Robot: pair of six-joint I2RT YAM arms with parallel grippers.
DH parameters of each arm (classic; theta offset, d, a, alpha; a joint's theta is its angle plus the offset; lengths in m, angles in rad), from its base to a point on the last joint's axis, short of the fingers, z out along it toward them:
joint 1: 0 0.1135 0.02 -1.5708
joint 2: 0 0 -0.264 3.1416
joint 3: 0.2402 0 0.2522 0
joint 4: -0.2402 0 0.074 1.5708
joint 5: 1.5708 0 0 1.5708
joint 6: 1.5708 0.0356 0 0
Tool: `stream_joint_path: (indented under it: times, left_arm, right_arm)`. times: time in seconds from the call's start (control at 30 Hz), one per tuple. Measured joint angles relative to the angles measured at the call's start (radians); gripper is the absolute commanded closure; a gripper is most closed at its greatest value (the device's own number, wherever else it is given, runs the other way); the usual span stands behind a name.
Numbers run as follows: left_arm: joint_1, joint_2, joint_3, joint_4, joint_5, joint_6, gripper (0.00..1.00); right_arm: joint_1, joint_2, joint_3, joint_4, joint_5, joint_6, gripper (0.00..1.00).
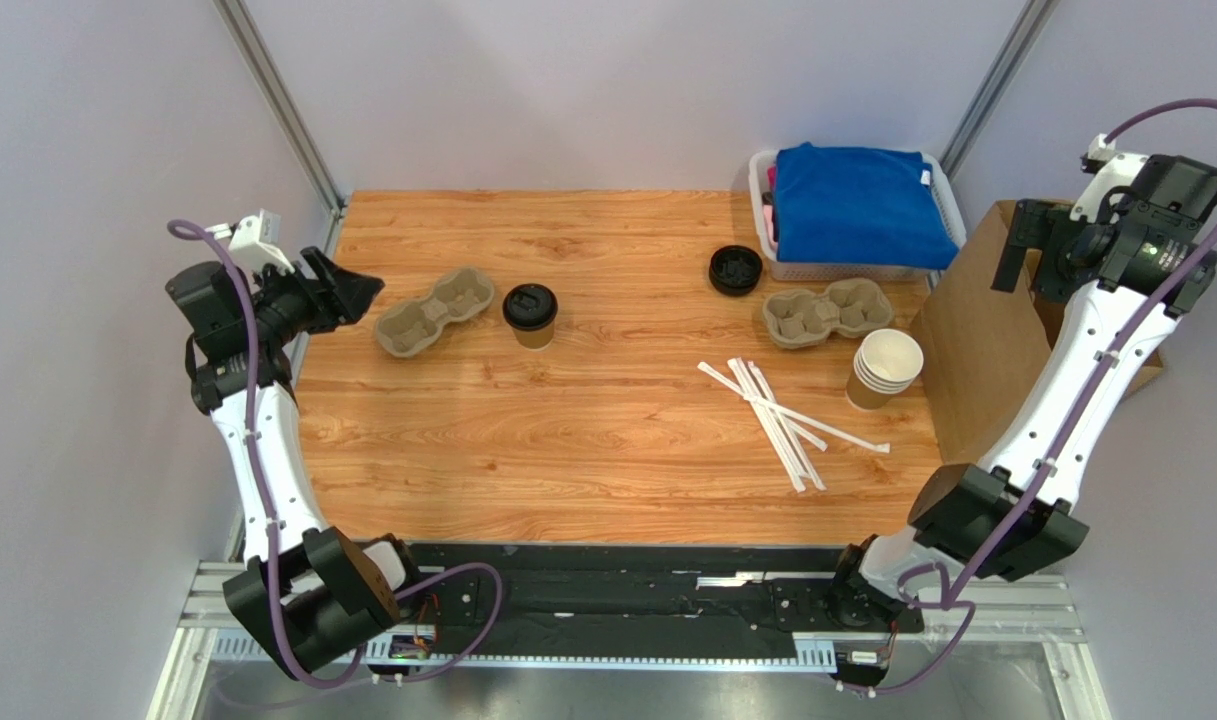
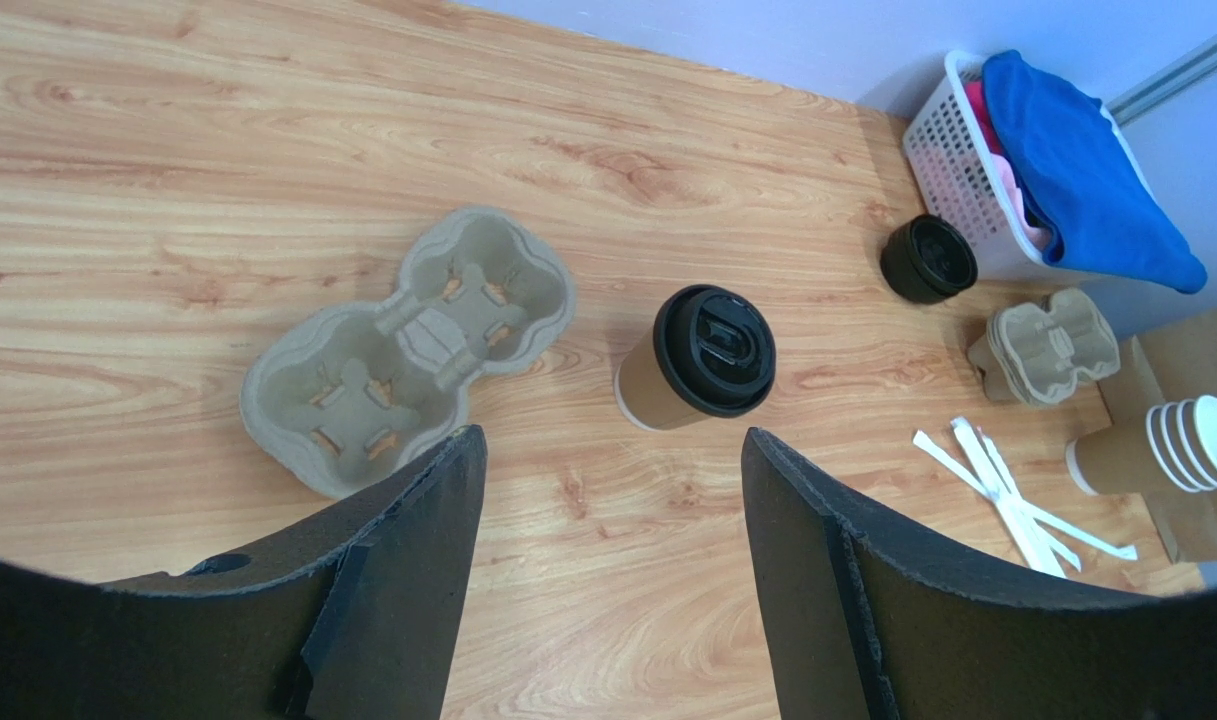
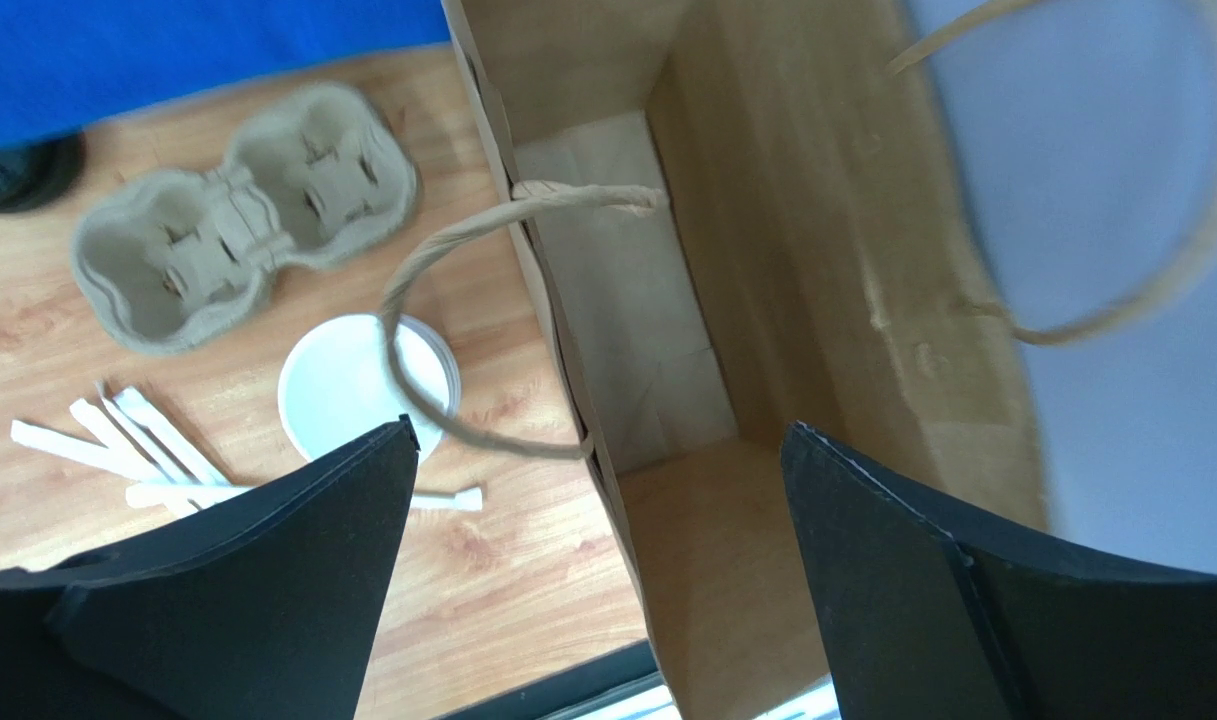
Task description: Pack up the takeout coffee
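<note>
Left end effector [image 2: 611,450]: standing apart, gripping nothing, hovering left of the coffee;
Takeout coffee [image 2: 697,360]: standing upright on the desk [image 2: 194,150], just right of the left carrier tray [image 2: 411,345], not touching it;
Right end effector [image 3: 599,435]: hanging apart, empty, above the open paper bag [image 3: 674,345];
Grasp: centring the jaws around the paper wall below the lid and closing gently is looking wisest
</note>
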Motion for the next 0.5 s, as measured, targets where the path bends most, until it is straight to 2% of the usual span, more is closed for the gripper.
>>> stream_joint_path:
  times: [0.07, 0.17, 0.2, 0.27, 0.33, 0.4, 0.5]
  left_arm:
    - [0.000, -0.006, 0.000, 0.004, 0.000, -0.003, 0.28]
    - [0.000, -0.015, 0.000, 0.009, -0.001, -0.011, 0.28]
    - [0.000, -0.018, 0.000, 0.012, -0.001, -0.018, 0.28]
    - [0.000, -0.022, 0.000, 0.021, -0.002, -0.029, 0.28]
    - [0.000, -0.025, 0.000, 0.032, -0.002, -0.044, 0.28]
    - [0.000, -0.025, 0.000, 0.044, -0.004, -0.053, 0.28]
    - [0.000, -0.026, 0.000, 0.052, -0.006, -0.071, 0.29]
  right_arm:
    - [0.000, 0.034, -0.009, -0.004, 0.007, -0.005, 0.16]
    - [0.000, 0.076, -0.013, -0.003, 0.016, -0.018, 0.37]
    - [-0.001, 0.083, -0.017, -0.004, 0.018, -0.024, 0.49]
    - [-0.002, 0.088, -0.024, -0.004, 0.021, -0.033, 0.59]
    - [-0.002, 0.089, -0.025, -0.004, 0.020, -0.047, 0.78]
    - [-0.002, 0.089, -0.025, -0.003, 0.016, -0.060, 1.00]
    - [-0.002, 0.089, -0.023, -0.004, 0.014, -0.080, 1.00]
